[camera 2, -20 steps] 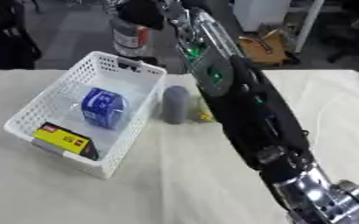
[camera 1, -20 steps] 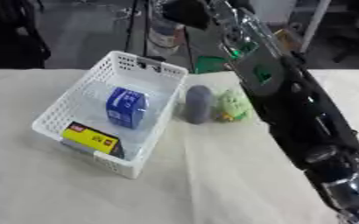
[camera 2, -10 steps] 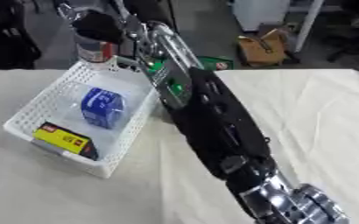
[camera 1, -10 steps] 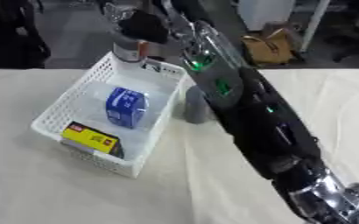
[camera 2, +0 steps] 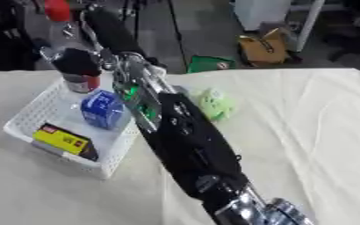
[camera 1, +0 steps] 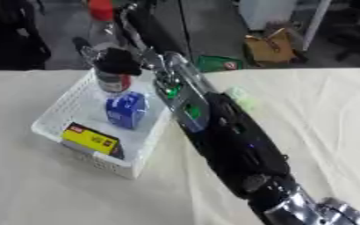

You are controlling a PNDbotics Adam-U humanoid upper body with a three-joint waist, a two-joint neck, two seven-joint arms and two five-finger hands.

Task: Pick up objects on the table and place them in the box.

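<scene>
Right hand [camera 1: 118, 61] reaches over the far end of the white basket [camera 1: 54, 115], fingers curled round a bottle [camera 1: 112, 79] with a red label. Inside the basket: blue box [camera 1: 126, 110] mid-way, yellow packet [camera 1: 90, 138] at near end. Green toy [camera 2: 214, 103] on the counter [camera 2: 306, 123] right of the basket.

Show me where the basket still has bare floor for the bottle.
Free: the far end of the basket, beyond the blue carton, under the bottle in the right hand. Crowded: the near end, where the yellow box lies.
</scene>
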